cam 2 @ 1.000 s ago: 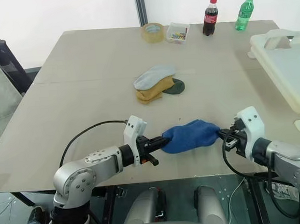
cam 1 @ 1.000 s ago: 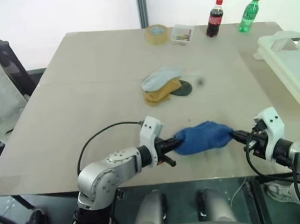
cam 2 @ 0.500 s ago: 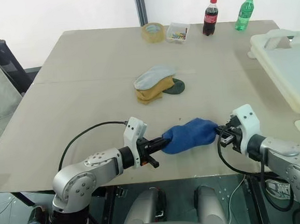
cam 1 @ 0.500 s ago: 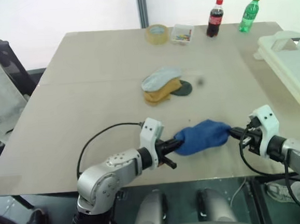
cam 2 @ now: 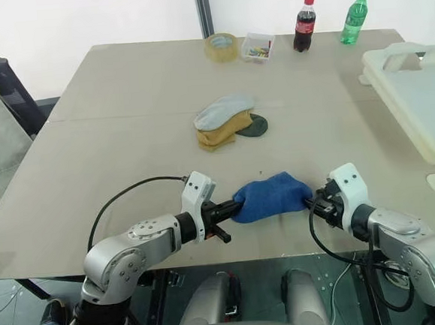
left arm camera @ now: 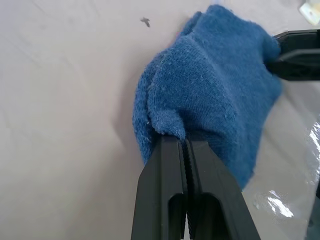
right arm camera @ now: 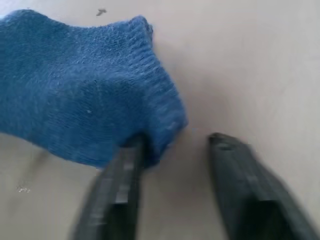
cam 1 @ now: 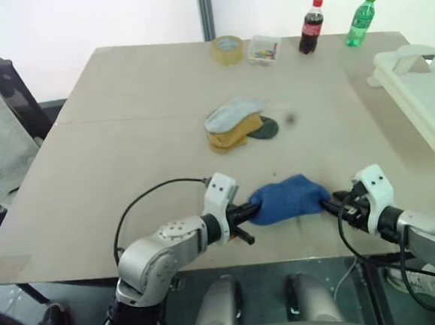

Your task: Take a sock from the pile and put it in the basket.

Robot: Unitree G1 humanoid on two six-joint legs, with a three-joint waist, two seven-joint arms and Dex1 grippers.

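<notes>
Here, blue sock (cam 1: 284,199) near table edge (cam 1: 76,278)

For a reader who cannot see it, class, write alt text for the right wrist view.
The right tool stands open on a beige table, one finger against the edge of a royal blue sock, the other clear of it.
</notes>
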